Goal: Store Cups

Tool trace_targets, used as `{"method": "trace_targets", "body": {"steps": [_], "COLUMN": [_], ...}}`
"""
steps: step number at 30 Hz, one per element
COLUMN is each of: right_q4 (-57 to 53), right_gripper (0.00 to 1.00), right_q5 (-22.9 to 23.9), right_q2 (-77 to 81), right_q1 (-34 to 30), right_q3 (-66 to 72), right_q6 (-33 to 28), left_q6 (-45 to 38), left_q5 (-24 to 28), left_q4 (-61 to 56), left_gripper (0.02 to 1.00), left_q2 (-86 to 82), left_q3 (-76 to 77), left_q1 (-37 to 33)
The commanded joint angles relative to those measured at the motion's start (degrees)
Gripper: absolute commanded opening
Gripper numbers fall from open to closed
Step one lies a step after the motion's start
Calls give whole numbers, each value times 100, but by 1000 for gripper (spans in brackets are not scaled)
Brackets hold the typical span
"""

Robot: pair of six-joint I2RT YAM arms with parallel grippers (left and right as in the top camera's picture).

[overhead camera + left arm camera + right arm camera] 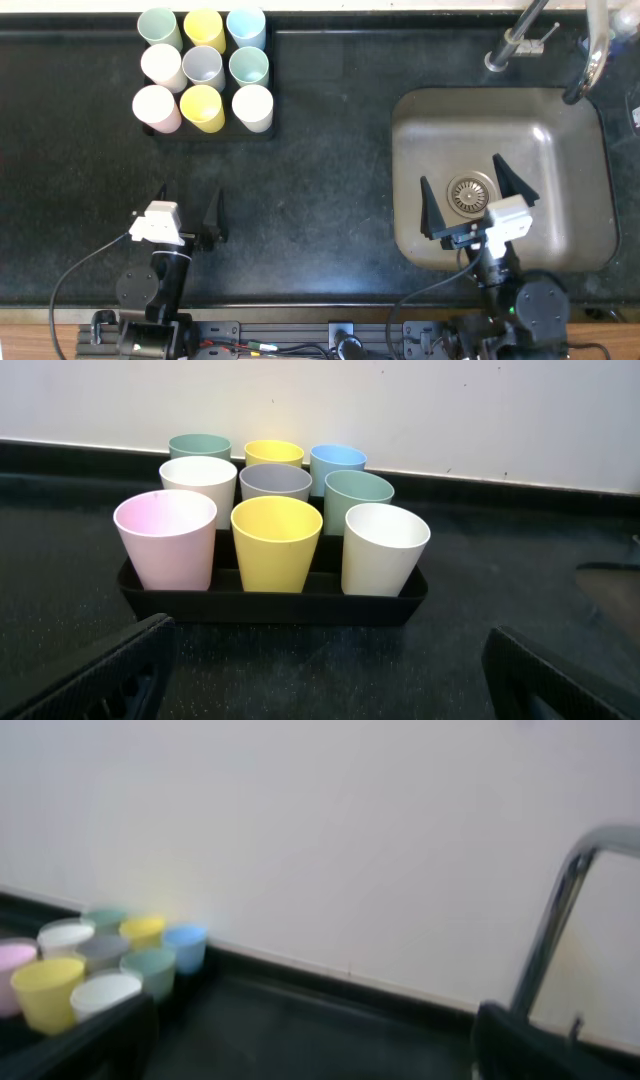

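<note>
Upright, nine smooth cups (204, 68) fill a black tray (270, 608) by the counter's (320, 170) back edge. Left gripper (191, 203) and right gripper (465, 180) gape wide.

The faucet (520, 35) runs out past the upper right of the top view. From the left wrist, the back cups (274, 452) stand half hidden behind the front cups (276, 545), and the left hand (325, 638) has its fingers cut by the frame edge. From the right wrist, the pink cup (10, 975) is cut too.

Matt plastic cups (276, 543), black plastic tray (270, 607), speckled dark worktop (320, 180), brushed-metal sink (560, 120).
</note>
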State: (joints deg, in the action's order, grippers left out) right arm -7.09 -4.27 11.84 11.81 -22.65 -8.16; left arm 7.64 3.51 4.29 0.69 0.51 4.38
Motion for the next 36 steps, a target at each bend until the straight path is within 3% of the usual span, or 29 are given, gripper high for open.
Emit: {"method": "trace_targets", "body": {"steps": [1,8,19,27,36], "right_q4": [966,1467,2090,1300,332], "right_gripper": [996,996,998,998,998], "right_q5": [-13,402,476,883,826], "right_q2": [-302,-302,-341,-1141,-1165], "right_q1": [-33,-33,-33,-33,-22], "right_q3": [769,1353,2223,2238,2238], "right_q6": [-20,-22,-22,-22,-22], "left_q6": [-79,-79,-79,-79,-79], "left_q5": [94,94,94,94,94], "left_q4": [15,15,15,15,15], "left_gripper": [1000,1000,1000,1000,1000], "left_q2": [-46,-46,-46,-46,-46], "left_q3": [-7,-7,-7,-7,-7], "left_q1": [-42,-42,-42,-42,-42]}}
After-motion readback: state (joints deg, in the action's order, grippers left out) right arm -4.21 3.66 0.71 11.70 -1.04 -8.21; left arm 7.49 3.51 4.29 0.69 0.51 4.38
